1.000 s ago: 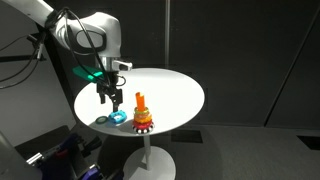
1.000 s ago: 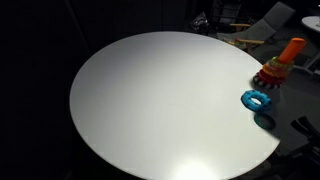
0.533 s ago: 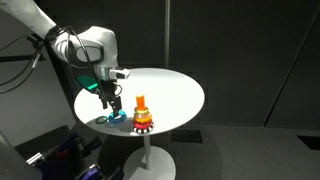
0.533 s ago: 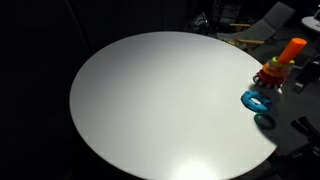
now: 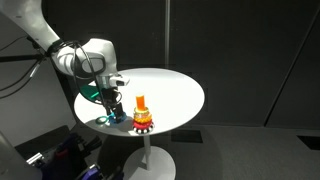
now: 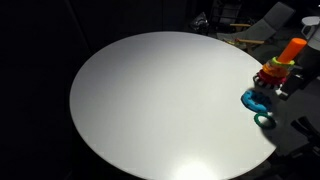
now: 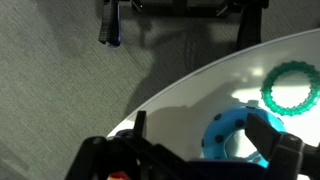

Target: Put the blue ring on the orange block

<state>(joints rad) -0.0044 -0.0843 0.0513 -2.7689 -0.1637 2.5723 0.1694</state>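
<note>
The gripper (image 7: pixel 203 135) is down near the edge of the round white table (image 6: pixel 150 100), jaws spread and unclenched. The blue ring (image 7: pixel 225 122) lies flat below its fingers, near the orange block (image 5: pixel 141 104); a green ring (image 7: pixel 292 88) lies just beyond

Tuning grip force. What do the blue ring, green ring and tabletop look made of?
Blue ring: likely moulded plastic, semi-gloss, blue with dark-spotted face.
Green ring: likely plastic too, bumpy edge, soft sheen.
Tabletop: smooth white, satin laminate or painted board; cannot tell which.
</note>
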